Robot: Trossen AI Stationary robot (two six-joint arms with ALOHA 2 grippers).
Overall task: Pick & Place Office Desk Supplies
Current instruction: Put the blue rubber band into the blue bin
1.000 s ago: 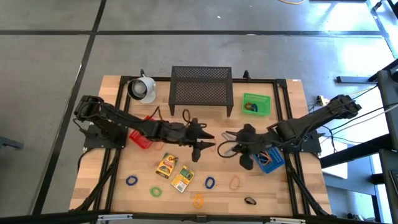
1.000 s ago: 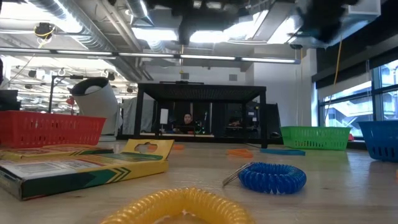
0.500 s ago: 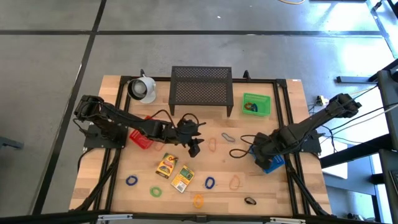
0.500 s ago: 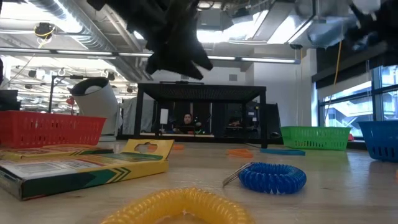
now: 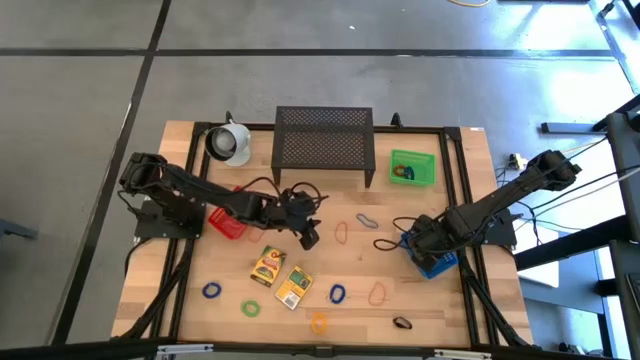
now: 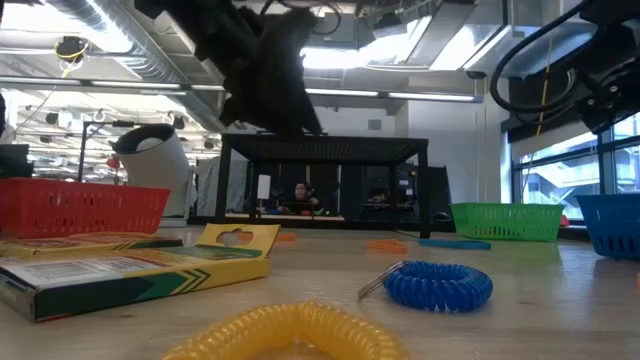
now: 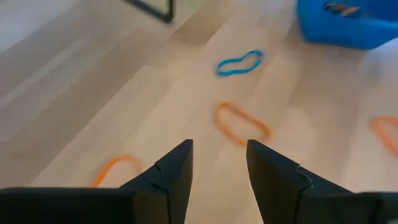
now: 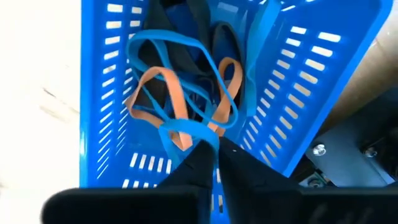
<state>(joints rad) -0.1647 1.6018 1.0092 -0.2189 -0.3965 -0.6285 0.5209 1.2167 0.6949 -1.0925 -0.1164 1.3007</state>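
My right gripper point(image 5: 424, 248) points down into the blue bin point(image 5: 438, 263) at the table's right, its fingers nearly together on a blue loop point(image 8: 177, 87). More blue and orange loops point(image 8: 165, 93) lie in that bin. My left gripper point(image 5: 310, 238) hangs open and slanted down over mid-table, nothing between its fingers point(image 7: 219, 155). Ahead of it an orange loop point(image 7: 241, 123) and a blue loop point(image 7: 239, 62) lie flat on the wood. Two yellow packets point(image 5: 267, 265) point(image 5: 294, 286) lie flat nearer the front. My right gripper has one end of the blue loop point(image 8: 200, 138) at its fingertips, pinched between the two fingers, which come from above and point down. The loop's other end lies slack on the loops in the bin.
Loose loops lie along the front: blue point(image 5: 211, 291), green point(image 5: 250, 308), yellow point(image 5: 318, 322), blue point(image 5: 338, 294), orange point(image 5: 378, 293), black point(image 5: 402, 323). A red bin point(image 5: 228, 222), white mug point(image 5: 229, 143), black mesh stand point(image 5: 323, 140) and green bin point(image 5: 412, 167) stand behind.
My right gripper has gone toward the table's right edge and down, tipping from slanted to straight down over the blue bin, and the loop has gone with it into the bin. My left gripper has tipped downward and sunk a little over mid-table.
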